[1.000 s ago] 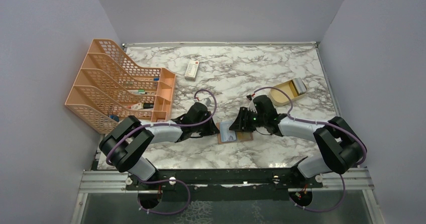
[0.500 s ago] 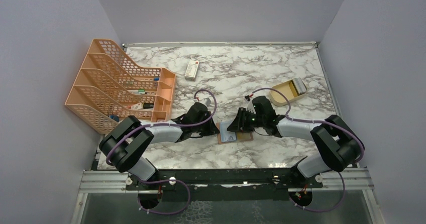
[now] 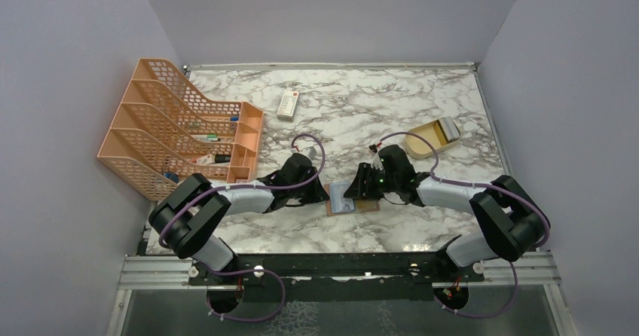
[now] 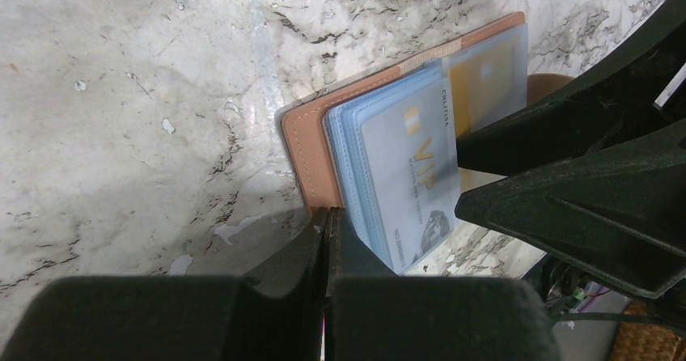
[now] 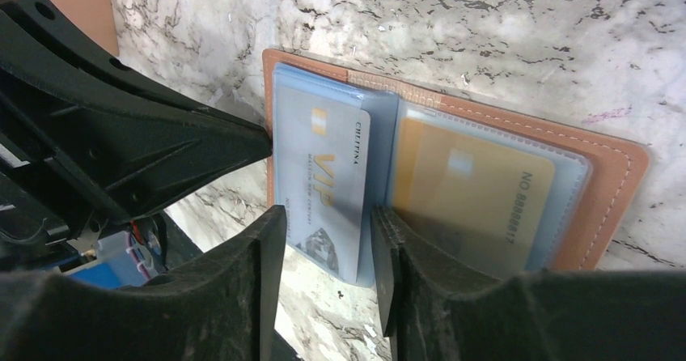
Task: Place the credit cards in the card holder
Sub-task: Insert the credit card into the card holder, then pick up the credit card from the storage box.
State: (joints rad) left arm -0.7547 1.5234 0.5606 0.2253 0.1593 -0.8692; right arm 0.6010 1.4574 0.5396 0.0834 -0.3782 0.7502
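Right wrist view first: the right pincer (image 5: 323, 223) is spread apart, one black finger along each long side of a pale silver-blue plastic "VIP" card (image 5: 319, 167). It looks more like straddling than squeezing. That card lies on the stack of clear sleeves in the flat brown leather-like card holder (image 5: 615, 175), which is open on the white marbled bench (image 5: 485, 21). I can't tell if the card is properly inside a sleeve yet.

Its long axis runs straight away from the pincer into the holder, and its near end stays within the brown cover. So my guess is the next bit is a straight shove along that axis, and the right arm is the one lined up for it.

A gold-yellow card (image 5: 469, 191) is already sleeved on the holder's other page. The left pincer (image 4: 328, 227) is clenched on nothing, with its tip at the holder's edge on the VIP side. It's probably pinning the holder down, but I can't confirm it touches.
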